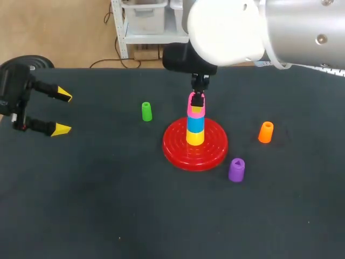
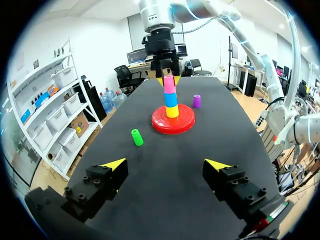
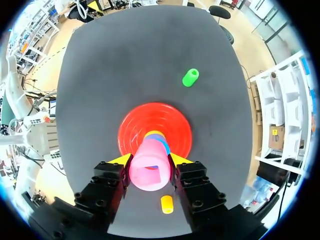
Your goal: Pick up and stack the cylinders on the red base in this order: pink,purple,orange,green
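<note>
The red base [image 1: 180, 151] carries a yellow cylinder [image 1: 195, 138] with a blue one [image 1: 195, 123] on it. The pink cylinder [image 3: 150, 172] stands upright at the top of this stack, and my right gripper [image 3: 150, 160] is shut on it from above. I cannot tell whether it rests fully on the blue one. On the table lie the green cylinder [image 1: 146, 111] left of the base, the orange cylinder [image 1: 266, 132] to its right and the purple cylinder [image 1: 236, 170] at its front right. My left gripper [image 1: 63, 112] hangs open at the far left, holding nothing.
The dark table [image 1: 97, 205] has bare room at the front and on the left between my left gripper and the green cylinder. My right arm's big white and silver body [image 1: 259, 27] hangs over the back right.
</note>
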`<state>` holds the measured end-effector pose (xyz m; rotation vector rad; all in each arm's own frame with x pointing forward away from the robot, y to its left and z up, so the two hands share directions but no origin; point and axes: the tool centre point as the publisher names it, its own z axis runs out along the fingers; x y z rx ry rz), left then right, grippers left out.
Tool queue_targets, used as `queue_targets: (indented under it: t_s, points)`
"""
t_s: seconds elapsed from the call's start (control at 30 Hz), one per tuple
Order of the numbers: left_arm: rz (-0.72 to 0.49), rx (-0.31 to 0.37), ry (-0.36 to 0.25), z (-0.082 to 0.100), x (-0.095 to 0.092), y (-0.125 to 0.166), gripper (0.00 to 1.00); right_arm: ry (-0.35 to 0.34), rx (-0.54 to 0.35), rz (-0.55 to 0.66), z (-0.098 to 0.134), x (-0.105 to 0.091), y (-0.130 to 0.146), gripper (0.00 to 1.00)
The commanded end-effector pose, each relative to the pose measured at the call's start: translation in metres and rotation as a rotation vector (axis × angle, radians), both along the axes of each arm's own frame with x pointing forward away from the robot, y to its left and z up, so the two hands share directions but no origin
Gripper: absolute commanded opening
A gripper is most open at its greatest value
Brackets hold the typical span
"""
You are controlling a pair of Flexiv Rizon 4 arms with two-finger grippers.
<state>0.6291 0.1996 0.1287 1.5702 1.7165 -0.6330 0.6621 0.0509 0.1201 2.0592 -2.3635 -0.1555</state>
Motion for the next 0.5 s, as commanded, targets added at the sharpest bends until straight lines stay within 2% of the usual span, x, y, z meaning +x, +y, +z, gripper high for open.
queue_targets:
  t_s: [0.03,0.23,0.5]
  points:
    - [0.001,-0.002,-0.005,-0.0009,-0.0011,0.0004,1.00,-0.011,0.004,0.000,-0.0030,-0.0014,-0.0033,0.00]
    - [0.001,-0.002,-0.005,-0.0009,-0.0011,0.0004,1.00,-0.014,0.005,0.000,-0.0023,0.0011,-0.0044,0.00]
    - [0.001,-0.002,-0.005,-0.0009,-0.0011,0.0004,1.00,0.016,0.001,0.018,-0.0095,0.0036,0.0004,0.00]
